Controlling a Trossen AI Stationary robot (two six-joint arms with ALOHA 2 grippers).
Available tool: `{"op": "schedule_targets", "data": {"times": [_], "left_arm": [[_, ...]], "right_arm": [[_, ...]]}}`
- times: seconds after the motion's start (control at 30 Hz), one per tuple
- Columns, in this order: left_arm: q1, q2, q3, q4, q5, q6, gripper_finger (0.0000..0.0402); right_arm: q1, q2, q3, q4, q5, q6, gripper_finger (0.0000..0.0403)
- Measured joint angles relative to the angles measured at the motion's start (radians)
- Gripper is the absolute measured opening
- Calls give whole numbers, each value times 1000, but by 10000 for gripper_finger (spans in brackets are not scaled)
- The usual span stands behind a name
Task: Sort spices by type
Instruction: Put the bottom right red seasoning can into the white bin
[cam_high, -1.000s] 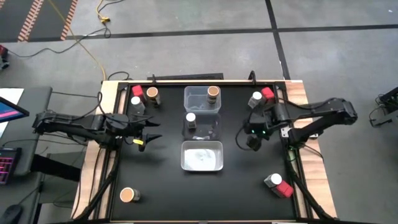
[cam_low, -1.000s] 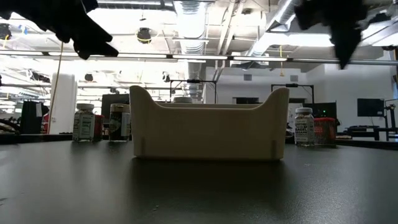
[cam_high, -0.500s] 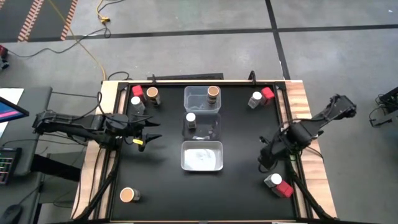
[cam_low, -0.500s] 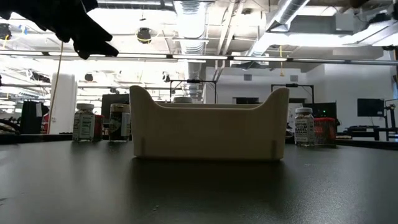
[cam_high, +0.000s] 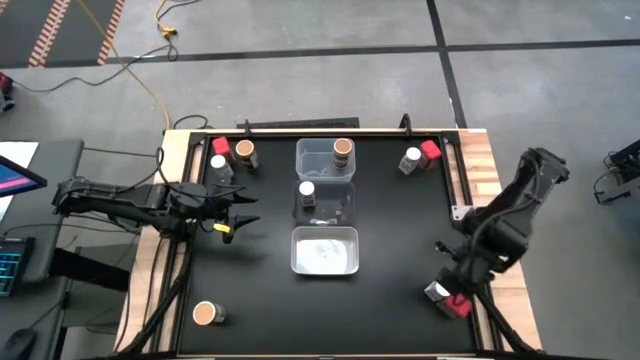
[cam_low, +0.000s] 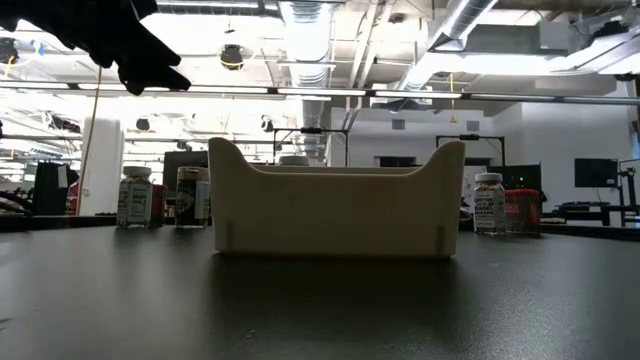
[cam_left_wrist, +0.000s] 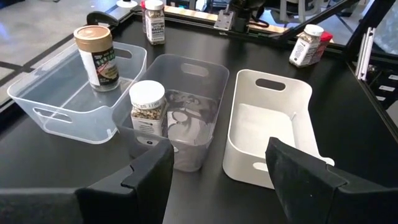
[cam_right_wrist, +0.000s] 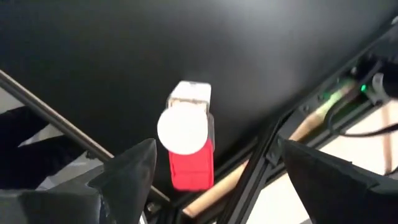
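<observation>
Right gripper (cam_high: 452, 277) is over the near right corner of the table (cam_high: 400, 230), fingers spread wide, nothing between them. Directly under it in the right wrist view: a white-topped jar (cam_right_wrist: 185, 124) touching a red-topped jar (cam_right_wrist: 191, 169), the pair just beside the table's edge rail. High view shows the same pair partly hidden under the gripper.

Left gripper (cam_high: 236, 211) hangs at the left side of the table, fingers apart, empty, pointed toward the bins.

Bins run in a line down the table centre: far clear bin (cam_left_wrist: 56, 93) holds a brown-topped jar (cam_left_wrist: 96, 56), upright; middle clear bin (cam_left_wrist: 205, 87) holds a white-topped jar (cam_left_wrist: 147, 106), upright; near white bin (cam_left_wrist: 267, 124) has no jar in it.

Loose jars:
- far left corner: a white top (cam_high: 218, 163), a red top (cam_high: 221, 147) and a brown top (cam_high: 245, 152), close together
- far right corner: a white top (cam_high: 411, 158) just beside a red top (cam_high: 430, 150)
- near left corner: a lone brown top (cam_high: 207, 313)
</observation>
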Motion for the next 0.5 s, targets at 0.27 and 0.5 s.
{"op": "schedule_targets", "data": {"times": [0.27, 0.5], "left_arm": [[0, 0, 0, 0, 0, -8, 242], [0, 0, 0, 0, 1, -34, 242]], "right_arm": [[149, 0, -62, 139, -2, 181, 374], [242, 46, -146, 274, -7, 273, 374]]}}
